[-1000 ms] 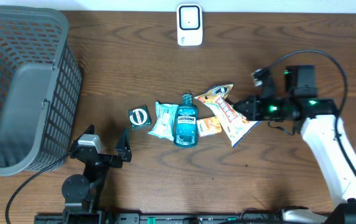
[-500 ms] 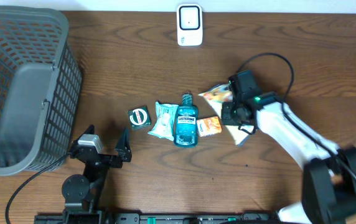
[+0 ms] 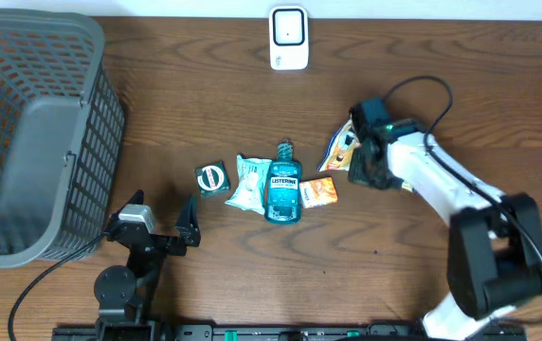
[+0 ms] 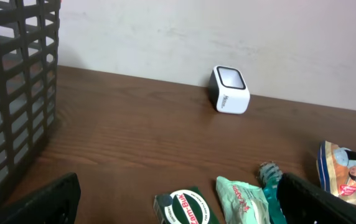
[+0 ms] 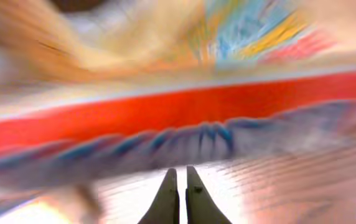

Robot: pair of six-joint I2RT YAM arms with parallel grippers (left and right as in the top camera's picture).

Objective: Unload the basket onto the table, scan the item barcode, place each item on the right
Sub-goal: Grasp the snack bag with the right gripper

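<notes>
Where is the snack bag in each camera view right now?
Overhead: snack bag sits right of centre, below and right of the scanner.
Left wrist: snack bag is at the right edge, standing upright.
Right wrist: snack bag fills the frame, blurred.
Shared landmark: the white scanner, seen in the overhead and left wrist views only.

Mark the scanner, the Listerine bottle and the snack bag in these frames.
scanner (image 3: 289, 38), overhead view, on its white top face.
Listerine bottle (image 3: 283, 192), overhead view, on the label.
snack bag (image 3: 339, 150), overhead view, on its visible printed edge.
</notes>
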